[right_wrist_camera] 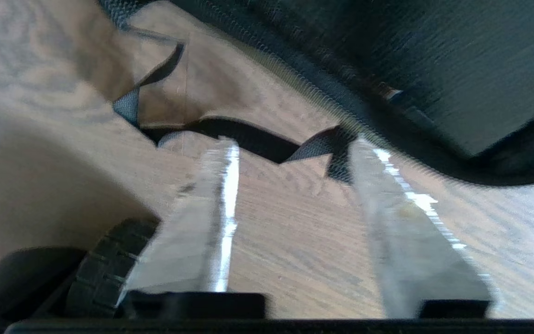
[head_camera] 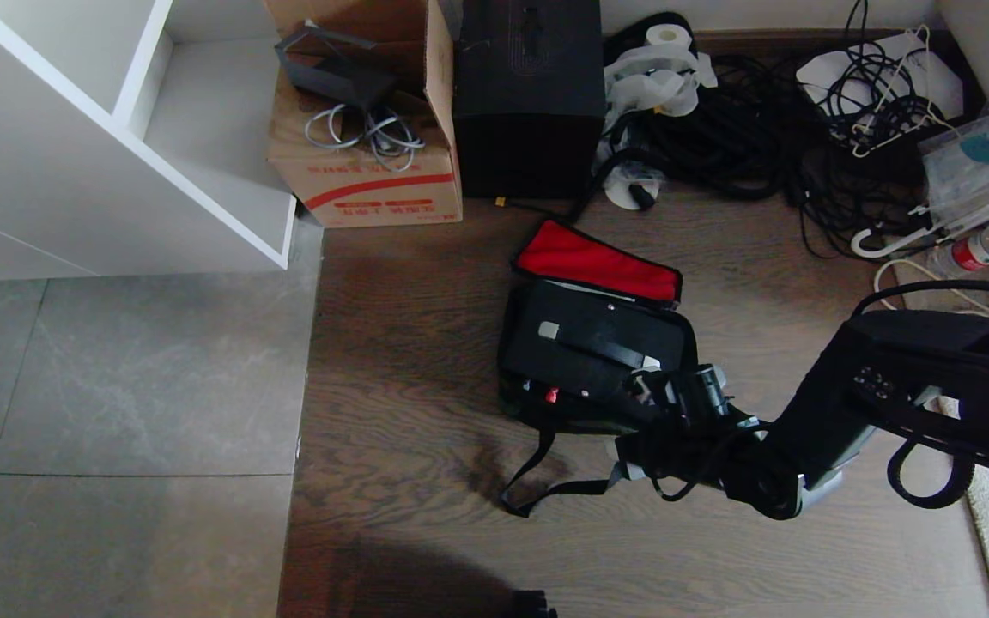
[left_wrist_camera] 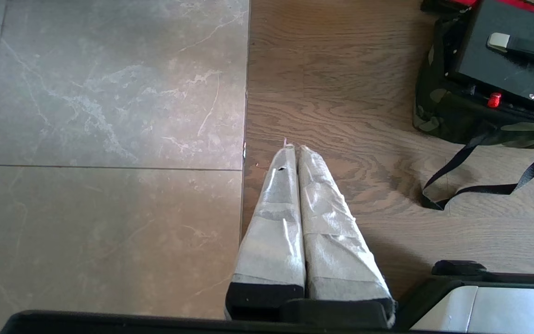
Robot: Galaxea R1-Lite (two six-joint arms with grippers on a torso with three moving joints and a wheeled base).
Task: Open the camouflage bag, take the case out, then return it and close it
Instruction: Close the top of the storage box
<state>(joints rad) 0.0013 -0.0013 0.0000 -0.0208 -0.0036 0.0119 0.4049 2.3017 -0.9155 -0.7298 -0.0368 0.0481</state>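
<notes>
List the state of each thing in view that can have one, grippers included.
camouflage bag: open, red-lined lid flipped back.
case: lying flat in the bag, handle up.
bag strap: loose on the floor.
right gripper: fingers apart, holding nothing, low beside the bag.
left gripper: shut, empty, over the floor.
cardboard box: flaps open.

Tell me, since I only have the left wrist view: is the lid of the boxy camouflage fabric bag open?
Observer: Yes. The head view shows the camouflage fabric bag with its red-lined lid folded back behind it, and the flat black hard case sitting inside.
Operator: Where is the right tool?
Observer: The right tool is at the bag's near right corner, low over the wooden floor. Its fingers are apart with nothing between them, and a black webbing strap lies just ahead.
</notes>
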